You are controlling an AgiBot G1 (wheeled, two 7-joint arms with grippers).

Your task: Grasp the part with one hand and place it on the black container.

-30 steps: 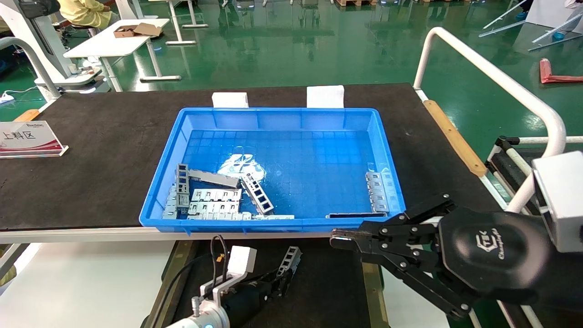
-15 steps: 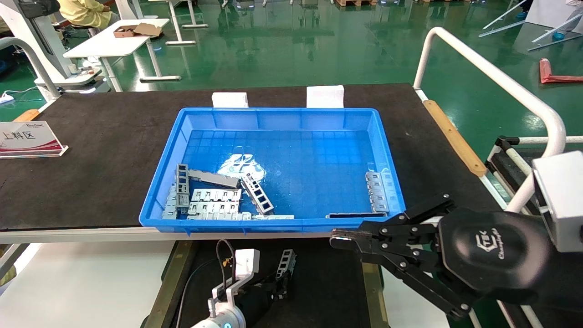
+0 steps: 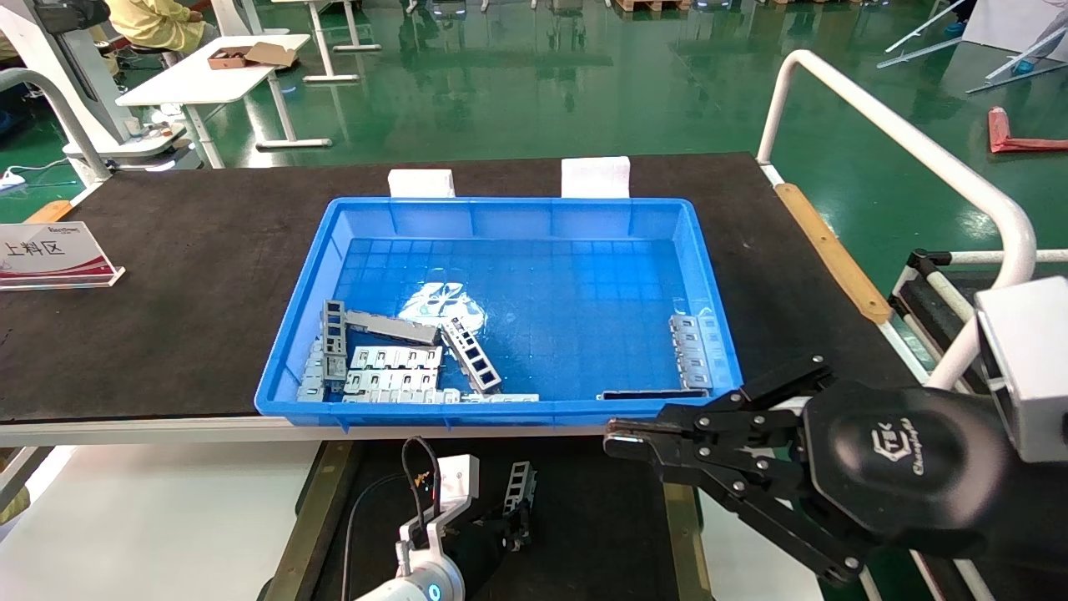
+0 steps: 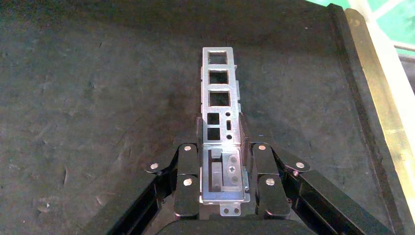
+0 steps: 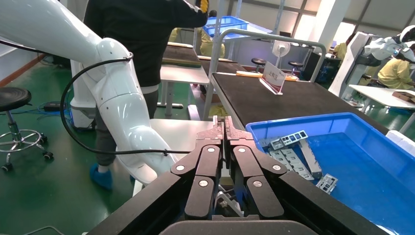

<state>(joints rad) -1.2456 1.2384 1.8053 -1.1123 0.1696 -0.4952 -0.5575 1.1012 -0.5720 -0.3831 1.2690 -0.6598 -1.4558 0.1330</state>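
The part (image 3: 519,487) is a silver-grey ladder-like bracket with a row of rectangular windows. My left gripper (image 3: 511,524) is shut on its near end and holds it tilted up, low over the black container (image 3: 601,517). In the left wrist view the part (image 4: 219,93) sticks out from between the jaws of my left gripper (image 4: 222,149), close above the container's matte black floor (image 4: 98,98); its brass-coloured side strip (image 4: 386,112) runs along one edge. My right gripper (image 3: 619,438) is shut and empty, hovering at the bin's near right corner; it also shows in the right wrist view (image 5: 222,123).
A blue bin (image 3: 501,203) stands on the black table mat beyond the container and holds more brackets (image 3: 471,355) and flat grey plates (image 3: 392,367). A white rail (image 3: 901,133) runs along the right. A sign (image 3: 50,250) stands at the far left.
My left gripper has shifted a little to the right and carried the part lower towards the container floor. The right arm has not moved.
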